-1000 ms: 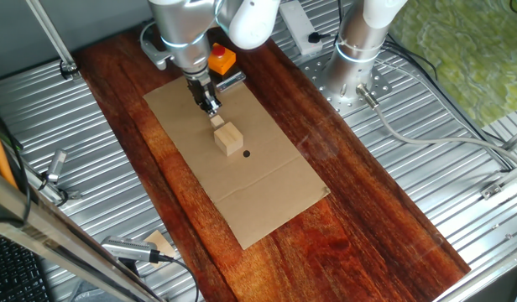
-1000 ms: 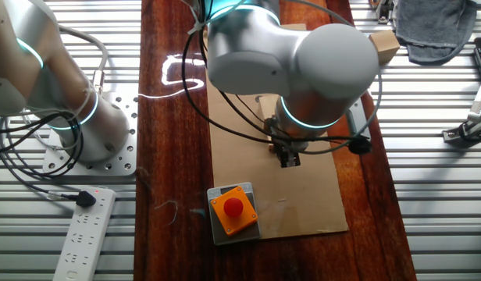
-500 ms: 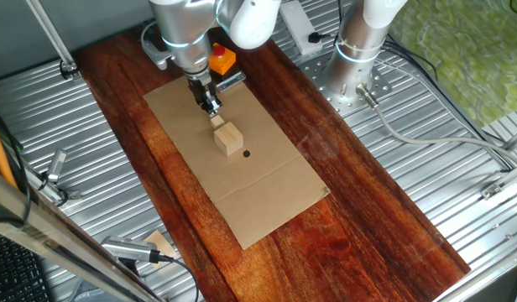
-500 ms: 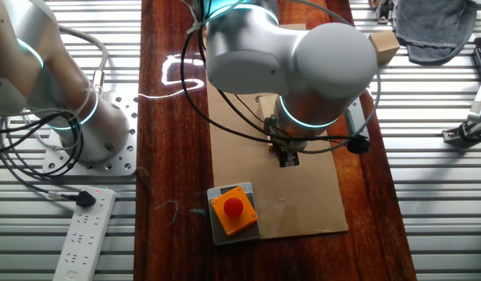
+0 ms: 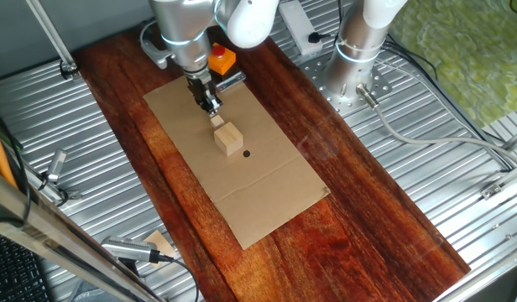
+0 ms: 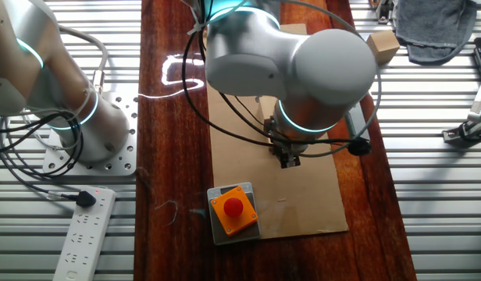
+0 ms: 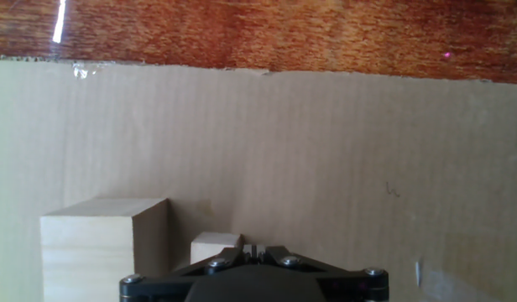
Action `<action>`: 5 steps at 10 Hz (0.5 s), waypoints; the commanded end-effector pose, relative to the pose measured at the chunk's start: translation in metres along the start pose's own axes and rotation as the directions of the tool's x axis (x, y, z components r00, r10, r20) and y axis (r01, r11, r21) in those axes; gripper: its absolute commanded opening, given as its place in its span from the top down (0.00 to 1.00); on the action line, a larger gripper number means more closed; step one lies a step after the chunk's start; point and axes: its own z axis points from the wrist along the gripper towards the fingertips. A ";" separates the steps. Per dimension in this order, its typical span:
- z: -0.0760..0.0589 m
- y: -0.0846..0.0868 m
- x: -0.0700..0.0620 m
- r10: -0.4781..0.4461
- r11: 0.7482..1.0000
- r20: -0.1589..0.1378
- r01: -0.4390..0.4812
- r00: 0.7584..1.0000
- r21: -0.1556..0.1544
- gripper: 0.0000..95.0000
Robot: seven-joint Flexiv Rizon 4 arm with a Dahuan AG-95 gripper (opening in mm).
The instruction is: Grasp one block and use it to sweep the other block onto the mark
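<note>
The small pale cube (image 5: 218, 122) lies on the brown cardboard (image 5: 267, 197), just behind the larger tan block (image 5: 230, 139). The black mark (image 5: 246, 153) is just in front of the larger block. My gripper (image 5: 212, 107) hangs just behind the small cube with its jaws together and nothing between them. In the hand view my gripper (image 7: 254, 249) is at the bottom edge. The small cube (image 7: 215, 247) is just left of the fingers, and the larger block (image 7: 103, 243) is further left. In the other fixed view my gripper (image 6: 288, 161) shows below the arm, which hides the mark.
An orange box with a red button (image 5: 222, 57) stands at the cardboard's far end, also seen in the other fixed view (image 6: 233, 209). A second arm's base (image 5: 359, 50) stands to the right. A spare wooden block (image 6: 383, 43) and a grey cloth (image 6: 440, 27) lie off the board.
The arm has shifted only by a hair. The two blocks have not moved.
</note>
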 end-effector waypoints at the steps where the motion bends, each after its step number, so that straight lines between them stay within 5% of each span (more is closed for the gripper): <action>1: 0.000 0.001 0.000 -0.011 1.000 -0.005 0.011 1.000 -0.007 1.00; 5: 0.000 0.001 0.000 -0.008 1.000 -0.002 0.008 1.000 -0.011 1.00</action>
